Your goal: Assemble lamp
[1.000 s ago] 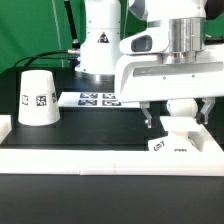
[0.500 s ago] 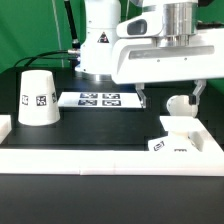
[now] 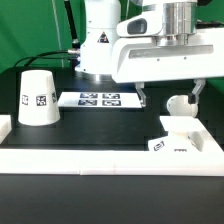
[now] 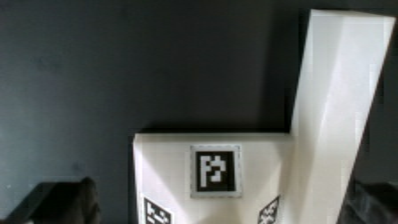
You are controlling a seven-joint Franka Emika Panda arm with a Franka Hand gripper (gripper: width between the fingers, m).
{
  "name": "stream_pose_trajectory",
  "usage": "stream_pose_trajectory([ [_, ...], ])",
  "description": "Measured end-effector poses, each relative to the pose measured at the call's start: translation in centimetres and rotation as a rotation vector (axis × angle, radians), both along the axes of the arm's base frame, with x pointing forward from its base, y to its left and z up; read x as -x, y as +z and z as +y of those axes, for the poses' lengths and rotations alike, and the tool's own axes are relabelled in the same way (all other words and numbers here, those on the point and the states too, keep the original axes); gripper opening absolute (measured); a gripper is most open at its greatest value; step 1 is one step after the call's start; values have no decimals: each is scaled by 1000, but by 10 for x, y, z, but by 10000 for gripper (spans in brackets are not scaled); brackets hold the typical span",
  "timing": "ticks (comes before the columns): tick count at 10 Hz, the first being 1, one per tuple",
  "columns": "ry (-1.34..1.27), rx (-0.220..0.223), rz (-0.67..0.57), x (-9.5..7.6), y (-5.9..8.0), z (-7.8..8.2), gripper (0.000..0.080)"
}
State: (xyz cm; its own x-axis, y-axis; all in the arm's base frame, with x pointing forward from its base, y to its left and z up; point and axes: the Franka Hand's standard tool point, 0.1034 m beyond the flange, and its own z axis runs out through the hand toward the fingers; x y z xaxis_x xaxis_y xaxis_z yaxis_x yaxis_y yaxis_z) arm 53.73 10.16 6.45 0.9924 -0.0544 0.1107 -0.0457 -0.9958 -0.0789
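Observation:
The white lamp base [image 3: 184, 138] stands at the exterior view's right against the white rail, with the round bulb [image 3: 180, 103] upright on top of it. The tapered shade [image 3: 38, 98] stands apart at the exterior view's left, with a tag on its side. My gripper [image 3: 171, 95] hangs open level with the bulb, one finger on each side and touching nothing. In the wrist view the tagged base [image 4: 215, 170] lies between my dark fingertips [image 4: 63, 200], and the gripper [image 4: 217, 208] is empty. I cannot make out the bulb in that view.
The marker board [image 3: 98, 99] lies flat behind the middle of the black table. A raised white rail [image 3: 90, 157] runs along the front and the exterior view's right [image 4: 338, 100]. The robot's white body [image 3: 100, 40] stands at the back.
My gripper has shifted a little up and sideways at the bulb, leaving the bulb on the base. Nothing has moved in the last half second.

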Motion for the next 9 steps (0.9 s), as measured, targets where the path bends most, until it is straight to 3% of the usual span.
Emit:
stream_pose_trajectory([
  [2, -12, -8, 23, 16, -4, 16, 699],
  [6, -14, -25, 24, 20, 2, 28, 699],
  [9, -14, -24, 25, 20, 1, 27, 699],
])
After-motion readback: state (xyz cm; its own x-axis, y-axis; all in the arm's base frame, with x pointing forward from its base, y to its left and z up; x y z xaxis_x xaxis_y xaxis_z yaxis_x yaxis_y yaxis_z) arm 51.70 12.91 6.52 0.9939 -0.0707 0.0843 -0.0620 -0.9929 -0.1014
